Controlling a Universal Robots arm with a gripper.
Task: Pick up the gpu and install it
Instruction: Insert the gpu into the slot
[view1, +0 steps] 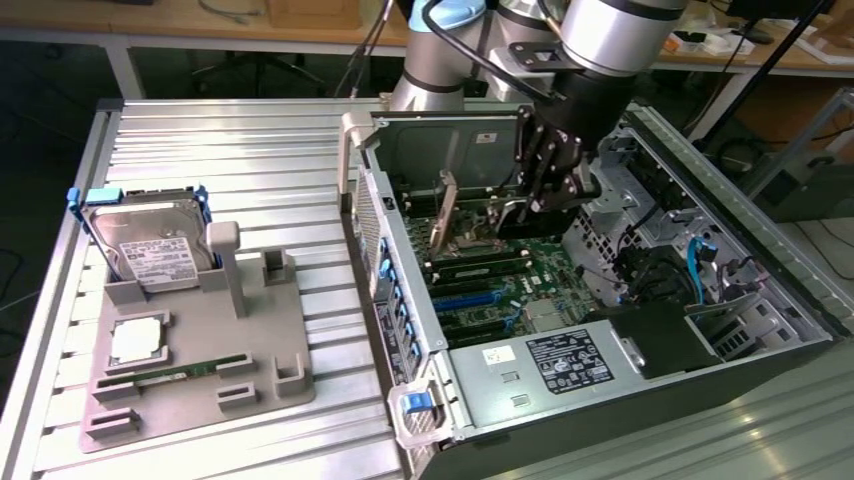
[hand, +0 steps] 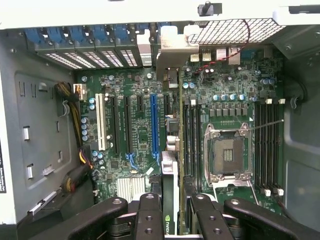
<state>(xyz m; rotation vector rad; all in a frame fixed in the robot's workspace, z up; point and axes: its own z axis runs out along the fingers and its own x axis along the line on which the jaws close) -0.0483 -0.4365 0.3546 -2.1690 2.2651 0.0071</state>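
gpu (hand: 170, 195) clamped edge-on between narrowed fingers (hand: 149, 215)

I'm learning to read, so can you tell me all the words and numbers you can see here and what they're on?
No text reads clearly.
The label on the hard drive: too blurred.
The black sticker on the power box: too small.
The white sticker beside it: too small.
The green mark on the graphics card: a logo, letters unreadable.

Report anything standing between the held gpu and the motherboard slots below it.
Nothing visible does. The gpu, held edge-on between the jaws, hangs over the motherboard close beside the blue slot; no cable or card shows across the way down.
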